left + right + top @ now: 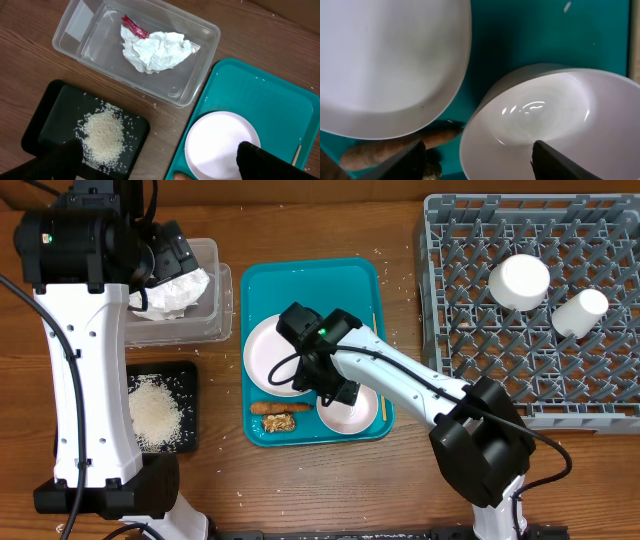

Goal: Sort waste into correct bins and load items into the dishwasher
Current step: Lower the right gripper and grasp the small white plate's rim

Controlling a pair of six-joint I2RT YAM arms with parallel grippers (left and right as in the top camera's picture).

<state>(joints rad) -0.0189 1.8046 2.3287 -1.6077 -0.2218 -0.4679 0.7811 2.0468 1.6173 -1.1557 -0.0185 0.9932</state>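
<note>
place: robot lab | evidence: two white-and-black robot arms (85, 380) at brown wooden counter (300, 480) | square grey plastic peg rack (440, 240)

No writing, label, brand mark or number can be read in any view. The red wrapper (134, 26) in the clear tub (212, 35) shows no legible print, and the white plate (217, 142) is plain.

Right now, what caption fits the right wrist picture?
Right gripper open over a small white bowl on the teal tray.

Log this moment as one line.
left gripper: open, empty | right gripper: open, over small bowl rim on teal tray
</note>
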